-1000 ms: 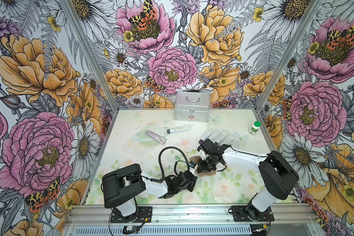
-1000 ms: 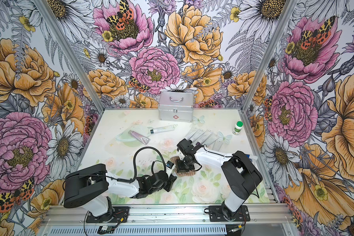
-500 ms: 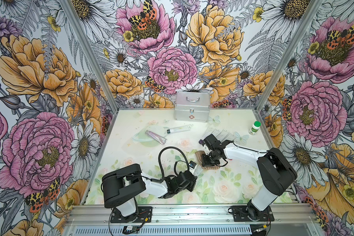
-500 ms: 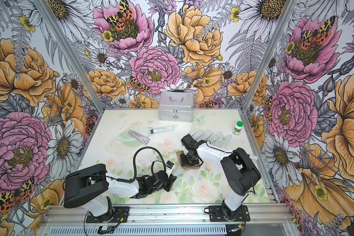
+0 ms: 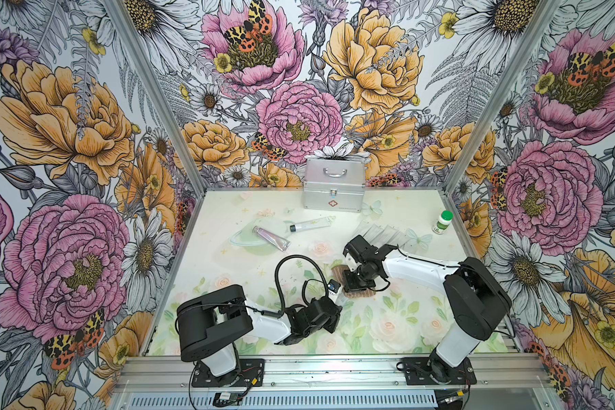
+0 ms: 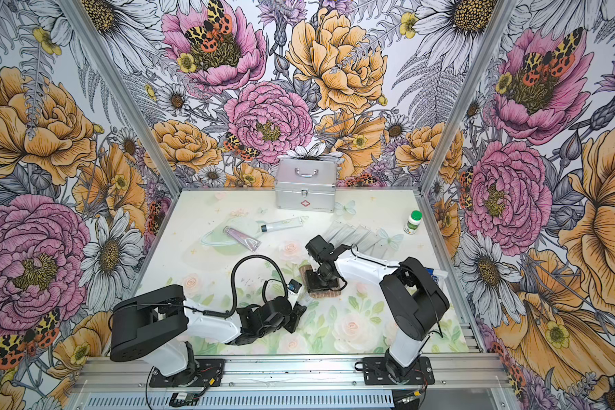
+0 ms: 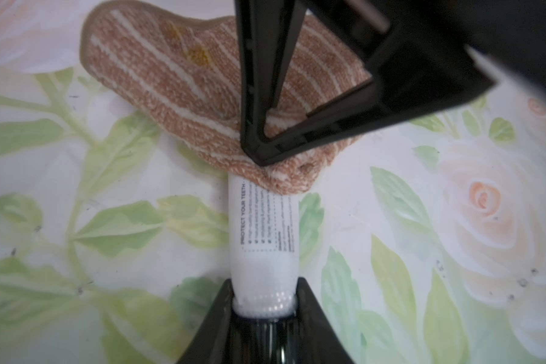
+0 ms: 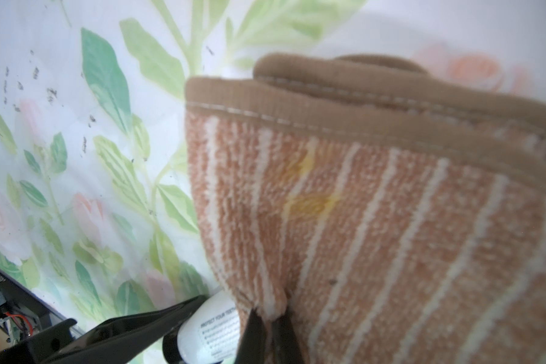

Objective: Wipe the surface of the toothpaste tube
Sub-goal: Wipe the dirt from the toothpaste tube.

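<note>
The left hand [image 7: 264, 285] clamped the tube [image 7: 264, 227] by the cap, its length running under the cloth [image 7: 183, 78] the right hand [image 8: 268, 318] pinched.

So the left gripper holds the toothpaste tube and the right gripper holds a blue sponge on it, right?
No sponge: the left wrist view shows a striped orange cloth. The left gripper holds the toothpaste tube; the right gripper holds that cloth on it.
</note>
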`<state>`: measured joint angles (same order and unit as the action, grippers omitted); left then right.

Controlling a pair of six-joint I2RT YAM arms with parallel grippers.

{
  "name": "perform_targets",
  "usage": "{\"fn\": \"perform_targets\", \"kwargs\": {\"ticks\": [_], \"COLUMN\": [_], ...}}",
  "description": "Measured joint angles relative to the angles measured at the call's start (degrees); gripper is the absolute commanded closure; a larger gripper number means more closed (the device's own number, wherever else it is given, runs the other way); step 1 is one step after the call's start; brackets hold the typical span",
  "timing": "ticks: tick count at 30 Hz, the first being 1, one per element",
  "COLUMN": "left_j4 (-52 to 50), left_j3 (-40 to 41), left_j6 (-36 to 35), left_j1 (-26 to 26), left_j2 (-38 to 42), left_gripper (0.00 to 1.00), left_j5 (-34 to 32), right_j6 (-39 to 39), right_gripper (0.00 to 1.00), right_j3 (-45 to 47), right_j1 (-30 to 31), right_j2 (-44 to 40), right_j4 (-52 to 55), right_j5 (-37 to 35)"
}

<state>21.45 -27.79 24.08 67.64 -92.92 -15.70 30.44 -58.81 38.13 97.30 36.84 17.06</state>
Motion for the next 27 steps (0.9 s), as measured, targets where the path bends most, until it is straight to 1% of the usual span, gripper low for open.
{"fn": "perform_targets", "kwargs": {"ticks": [5, 11, 16, 19, 24, 27], "left_j4": [0.00, 0.04, 0.39, 0.46, 0.44, 0.42], "left_j3": [0.07, 0.11, 0.42, 0.44, 0.44, 0.44], "left_j6": [0.02, 0.02, 0.02, 0.02, 0.02, 0.00], "left_j1": [0.00, 0.00, -0.04, -0.04, -0.04, -0.02], "left_j2": [0.07, 0.11, 0.20, 0.20, 0.20, 0.22], "left_gripper": [0.74, 0.74, 0.74, 0.74, 0.74, 0.74], "left_j5": [0.00, -0.04, -0.04, -0.07, -0.07, -0.07], "right_j6": [0.07, -1.29, -2.36, -2.71, -2.64, -1.92], "right_gripper": [1.00, 1.00, 1.00, 1.00, 1.00, 1.00], "right_j3": [-0.48, -1.90, -2.19, -2.19, -2.19, -2.16], "right_j1": [0.07, -2.89, -5.95, -6.67, -5.46, -3.54], "right_j2": [0.72, 2.86, 3.76, 3.78, 3.67, 3.32], "right_j4": [0.20, 0.11, -1.49, -1.77, -1.77, -1.79], "right_j5": [0.55, 0.00, -2.86, -4.70, -5.46, -5.49]}}
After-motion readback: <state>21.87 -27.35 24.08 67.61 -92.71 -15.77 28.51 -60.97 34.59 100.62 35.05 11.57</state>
